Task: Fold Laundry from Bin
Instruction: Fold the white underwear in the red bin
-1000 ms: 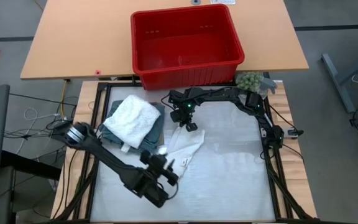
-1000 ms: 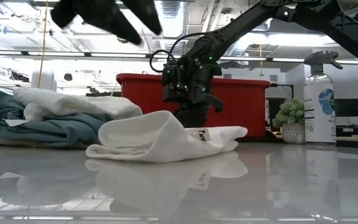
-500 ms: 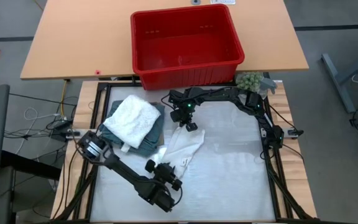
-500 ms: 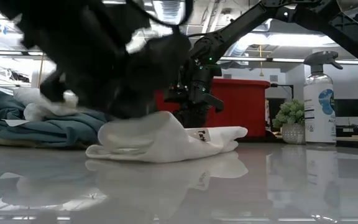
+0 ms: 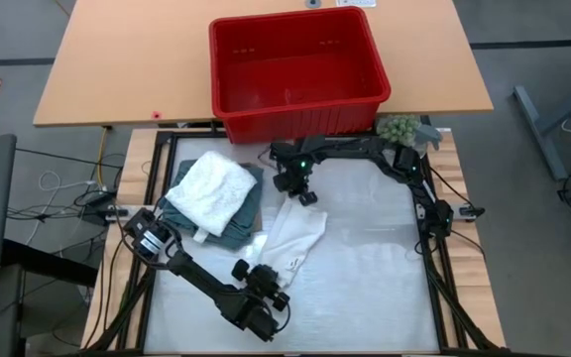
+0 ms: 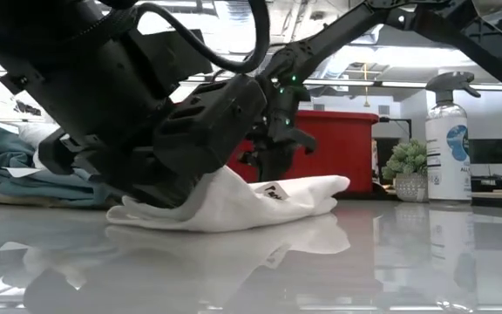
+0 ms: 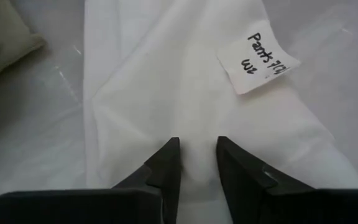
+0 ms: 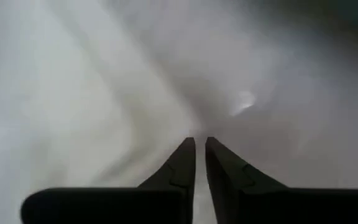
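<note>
Lying between both claws, white garment [image 5: 295, 238], left claw [image 7: 196, 163] straddling it.

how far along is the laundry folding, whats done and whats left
Done: the red plastic bin looks empty, and a folded white towel-like cloth sits stacked on a teal-green garment.
In hand: the white garment with a paper tag lies loosely bunched; the left gripper is down on its near end, the right gripper at its far end.
Left: folding it flat and stacking it.
</note>
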